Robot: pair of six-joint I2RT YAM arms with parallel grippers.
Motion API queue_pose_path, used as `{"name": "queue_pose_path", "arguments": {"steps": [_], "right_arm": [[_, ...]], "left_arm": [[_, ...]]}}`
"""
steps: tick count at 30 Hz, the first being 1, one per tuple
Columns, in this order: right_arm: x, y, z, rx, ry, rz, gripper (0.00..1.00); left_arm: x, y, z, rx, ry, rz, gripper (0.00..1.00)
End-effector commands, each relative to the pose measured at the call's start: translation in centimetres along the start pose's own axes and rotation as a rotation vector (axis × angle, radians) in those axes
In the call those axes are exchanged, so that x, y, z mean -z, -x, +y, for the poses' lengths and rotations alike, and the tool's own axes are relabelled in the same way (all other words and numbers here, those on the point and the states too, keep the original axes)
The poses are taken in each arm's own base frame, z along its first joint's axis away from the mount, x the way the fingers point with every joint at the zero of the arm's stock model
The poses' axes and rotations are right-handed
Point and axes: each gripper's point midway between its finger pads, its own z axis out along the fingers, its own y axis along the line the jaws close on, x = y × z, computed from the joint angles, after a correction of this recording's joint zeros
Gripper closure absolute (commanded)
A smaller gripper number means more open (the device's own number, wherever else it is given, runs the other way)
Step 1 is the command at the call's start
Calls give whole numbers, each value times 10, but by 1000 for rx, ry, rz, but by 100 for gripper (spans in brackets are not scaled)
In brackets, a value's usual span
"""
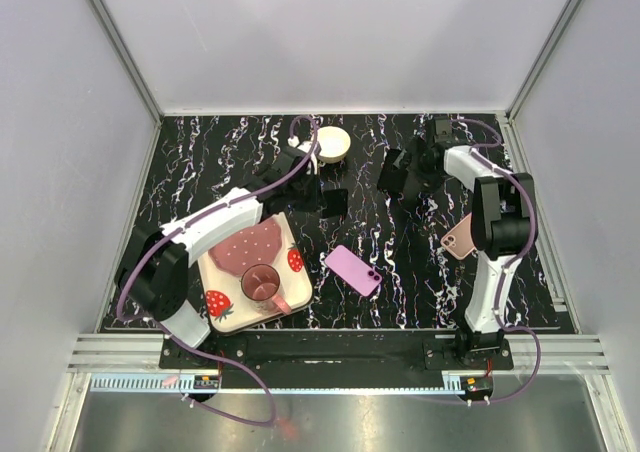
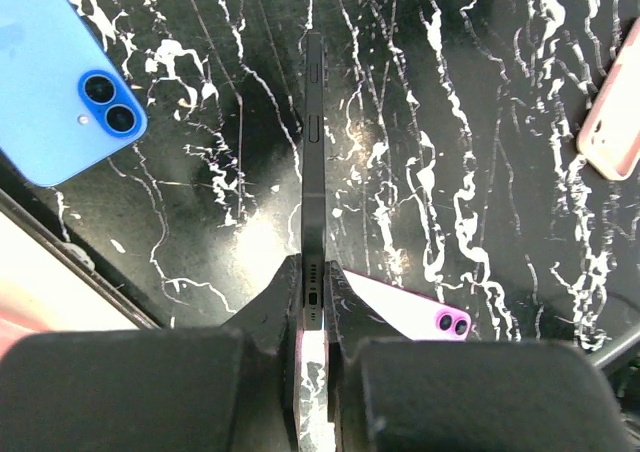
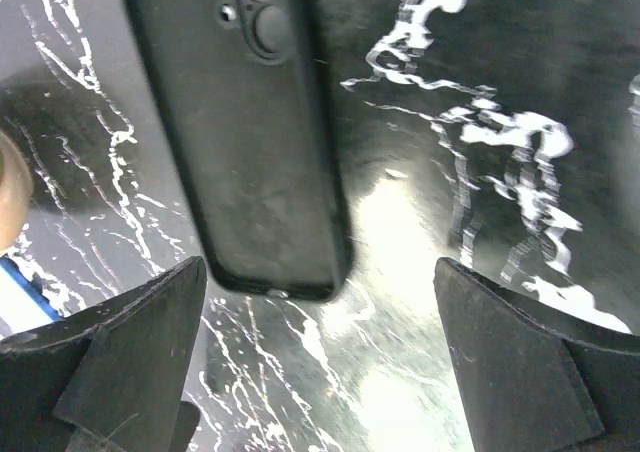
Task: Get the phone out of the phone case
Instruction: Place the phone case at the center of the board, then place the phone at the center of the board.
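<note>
1. Phone (image 1: 335,204), black, mid-table, held by left gripper (image 1: 322,187). Phone case (image 1: 391,174) lies at its 3 o'clock, purple phone (image 1: 352,270) at 6, strawberry tray (image 1: 232,317) at 8. Black marbled table (image 1: 200,162), grey walls. Pink case (image 1: 460,238) partly hidden by right arm (image 1: 497,222).
2. Left wrist: fingers (image 2: 275,307) pinched on phone's bottom end, which stands on edge. Blue phone (image 2: 55,82) at 10, cropped.
3. Right wrist: right gripper (image 3: 320,362) spread wide. Phone case at 11, clear of fingers, top cut off.
</note>
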Motion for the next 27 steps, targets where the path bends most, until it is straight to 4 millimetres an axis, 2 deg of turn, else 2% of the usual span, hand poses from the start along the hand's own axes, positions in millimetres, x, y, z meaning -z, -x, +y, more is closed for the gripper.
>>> {"name": "queue_pose_path", "arguments": {"steps": [1, 3, 4, 6, 9, 10, 11, 13, 14, 16, 22, 27], "right_arm": [[57, 23, -32, 24, -184, -156, 0], [71, 14, -42, 24, -198, -164, 0], [74, 9, -45, 15, -204, -162, 0], [81, -4, -56, 1, -222, -147, 0], [91, -20, -64, -22, -217, -128, 0], [94, -23, -63, -24, -205, -122, 0], [97, -25, -64, -25, -202, -123, 0], [108, -32, -66, -38, -186, -125, 0], [111, -36, -67, -42, -181, -124, 0], [119, -44, -73, -47, -177, -125, 0], [133, -52, -88, -21, -206, -153, 0], [149, -52, -99, 1, -247, -183, 0]], "left_arm": [[7, 41, -24, 57, -144, -115, 100], [7, 46, -27, 66, -191, -115, 100], [0, 45, -30, 69, -219, -87, 100], [-4, 35, -42, 74, -304, -4, 100], [-24, 27, -42, 121, -317, 36, 100], [-33, 17, -36, 153, -294, 59, 100], [-40, 17, -27, 163, -252, 47, 100], [-56, 12, -2, 155, -124, 53, 100], [-62, 10, 17, 152, -29, 45, 100], [-70, 8, 27, 142, 0, 67, 99], [-79, -8, 38, 180, 27, 107, 55], [-75, -12, 46, 170, 64, 101, 41]]}}
